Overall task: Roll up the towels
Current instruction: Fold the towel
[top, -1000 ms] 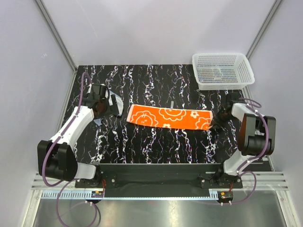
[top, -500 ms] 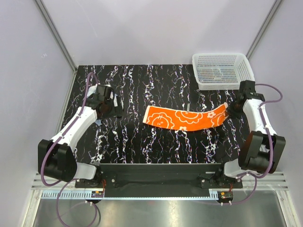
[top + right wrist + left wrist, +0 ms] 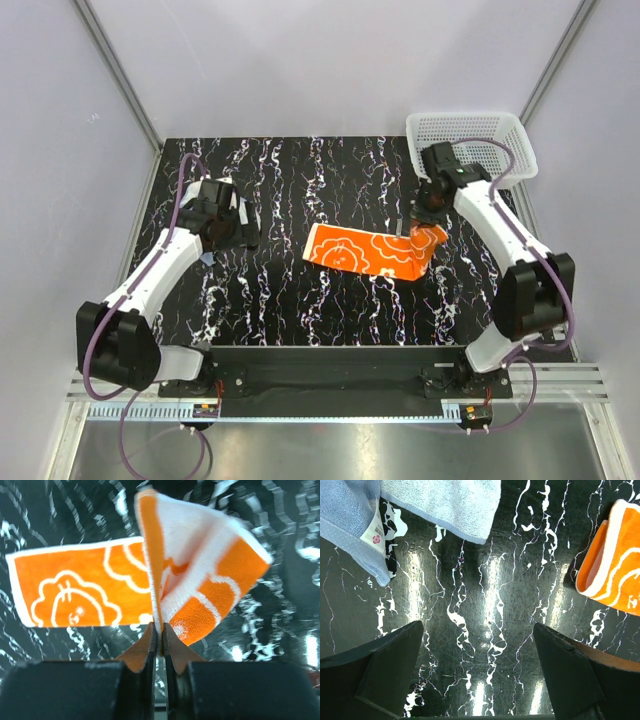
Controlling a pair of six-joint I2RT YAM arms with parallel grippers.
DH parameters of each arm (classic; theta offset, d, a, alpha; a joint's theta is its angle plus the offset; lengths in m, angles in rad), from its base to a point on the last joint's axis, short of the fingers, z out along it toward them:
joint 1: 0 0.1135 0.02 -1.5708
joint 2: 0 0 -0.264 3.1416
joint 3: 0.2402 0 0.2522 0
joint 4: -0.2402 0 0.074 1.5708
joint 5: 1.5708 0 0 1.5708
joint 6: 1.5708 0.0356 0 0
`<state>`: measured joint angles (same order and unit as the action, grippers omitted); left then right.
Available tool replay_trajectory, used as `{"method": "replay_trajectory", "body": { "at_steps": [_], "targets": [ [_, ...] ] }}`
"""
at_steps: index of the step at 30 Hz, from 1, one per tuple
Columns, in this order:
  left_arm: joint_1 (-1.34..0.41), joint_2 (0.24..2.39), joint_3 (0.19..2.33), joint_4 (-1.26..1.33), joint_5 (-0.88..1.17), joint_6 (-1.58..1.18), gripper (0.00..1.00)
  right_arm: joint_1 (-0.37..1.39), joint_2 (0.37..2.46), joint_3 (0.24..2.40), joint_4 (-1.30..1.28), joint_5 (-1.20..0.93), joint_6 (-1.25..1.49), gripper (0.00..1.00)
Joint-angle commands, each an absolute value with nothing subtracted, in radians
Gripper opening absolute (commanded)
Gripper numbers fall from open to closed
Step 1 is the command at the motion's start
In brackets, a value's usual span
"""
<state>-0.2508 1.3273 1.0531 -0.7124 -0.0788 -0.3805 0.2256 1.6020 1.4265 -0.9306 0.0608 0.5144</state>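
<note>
Overhead, the right hand (image 3: 430,215) pinches the raised end of the bright orange white-printed towel (image 3: 355,252) lying on the black marbled worktop (image 3: 300,170). Left wrist: the left hand (image 3: 477,630) gapes empty near the pale blue-grey towel (image 3: 440,500). Right wrist: only a thin edge is gripped; it could slip, loosening the fold.

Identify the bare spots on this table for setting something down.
Free: far strip behind orange towel, left of mesh basket; near strip between orange towel and arm bases. Crowded: beside the basket, where the right fingers hold the towel's end up.
</note>
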Motion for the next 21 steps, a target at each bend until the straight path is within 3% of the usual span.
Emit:
{"method": "replay_trajectory", "body": {
  "at_steps": [1, 5, 21],
  "targets": [
    [-0.255, 1.292, 1.055, -0.684, -0.058, -0.368, 0.98, 0.331, 1.687, 1.540, -0.976, 0.083, 0.569, 0.05],
    [-0.253, 1.285, 1.054, -0.686, -0.055, -0.370, 0.98, 0.431, 1.784, 1.653, -1.002, 0.109, 0.587, 0.00],
    [-0.253, 1.278, 1.048, -0.689, -0.058, -0.373, 0.98, 0.647, 2.049, 1.989, -1.055, 0.029, 0.528, 0.00]
  ]
}}
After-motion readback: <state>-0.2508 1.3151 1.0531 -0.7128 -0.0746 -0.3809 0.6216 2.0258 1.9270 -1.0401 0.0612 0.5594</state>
